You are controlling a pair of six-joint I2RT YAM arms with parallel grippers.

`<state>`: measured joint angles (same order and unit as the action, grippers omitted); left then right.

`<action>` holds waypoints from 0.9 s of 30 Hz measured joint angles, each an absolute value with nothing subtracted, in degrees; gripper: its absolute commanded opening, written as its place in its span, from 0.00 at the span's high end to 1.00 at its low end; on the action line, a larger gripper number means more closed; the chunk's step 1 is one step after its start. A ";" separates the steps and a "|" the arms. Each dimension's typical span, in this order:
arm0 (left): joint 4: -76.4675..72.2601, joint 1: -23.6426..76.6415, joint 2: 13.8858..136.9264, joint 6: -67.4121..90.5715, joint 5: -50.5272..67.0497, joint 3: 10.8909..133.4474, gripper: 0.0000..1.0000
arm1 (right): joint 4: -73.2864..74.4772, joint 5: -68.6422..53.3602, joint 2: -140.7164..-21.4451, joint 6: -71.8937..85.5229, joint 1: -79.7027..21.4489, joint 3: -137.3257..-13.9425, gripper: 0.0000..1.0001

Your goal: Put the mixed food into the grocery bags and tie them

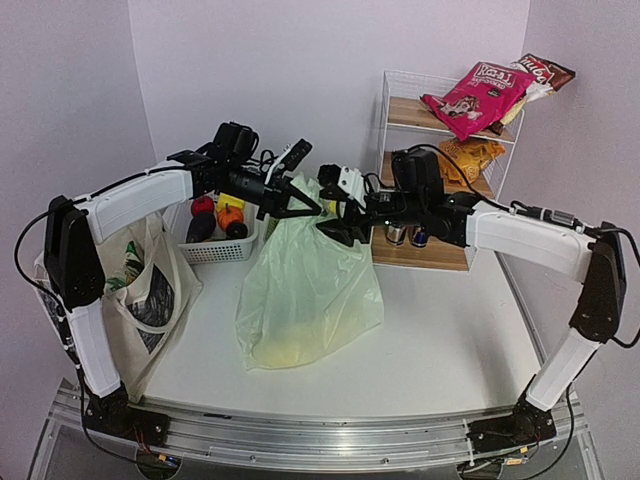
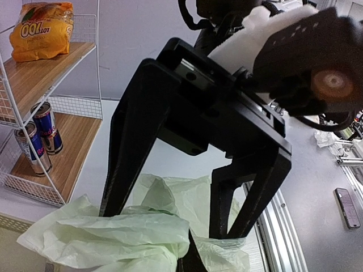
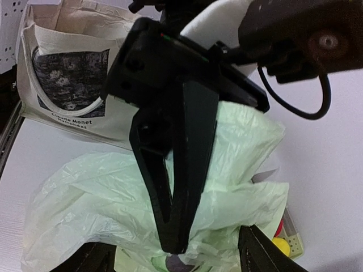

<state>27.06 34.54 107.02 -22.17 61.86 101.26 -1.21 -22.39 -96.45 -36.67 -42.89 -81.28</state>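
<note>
Pincers point(image 1: 322, 218) on crinkly plastic bag point(image 1: 305, 300)

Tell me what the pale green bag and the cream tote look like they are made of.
The pale green bag looks like thin plastic film: translucent, faintly glossy, with sharp crumpled folds and something yellow showing through near its base. The cream tote looks like woven canvas or cotton: matte, opaque, soft folds, a corded loop handle and a dark printed panel.

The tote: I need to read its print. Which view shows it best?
Right wrist: the tote faces the camera, print and lettering legible. Top external shows it partly behind the left arm. Left wrist doesn't show it.
</note>
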 measured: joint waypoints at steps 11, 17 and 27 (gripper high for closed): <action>30.20 34.12 109.15 -24.25 64.11 104.65 1.00 | -1.81 -26.23 -102.76 -31.89 -42.89 -85.19 0.72; 32.06 33.73 109.16 -26.10 65.46 104.86 1.00 | -1.39 -26.58 -103.18 -28.26 -42.89 -85.17 1.00; 37.42 32.67 109.86 -31.40 63.20 108.70 0.41 | -0.53 -15.33 -100.09 -20.33 -45.26 -83.08 1.00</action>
<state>37.42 32.67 109.86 -31.40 63.20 108.70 -0.53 -15.33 -100.09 -20.33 -45.26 -83.08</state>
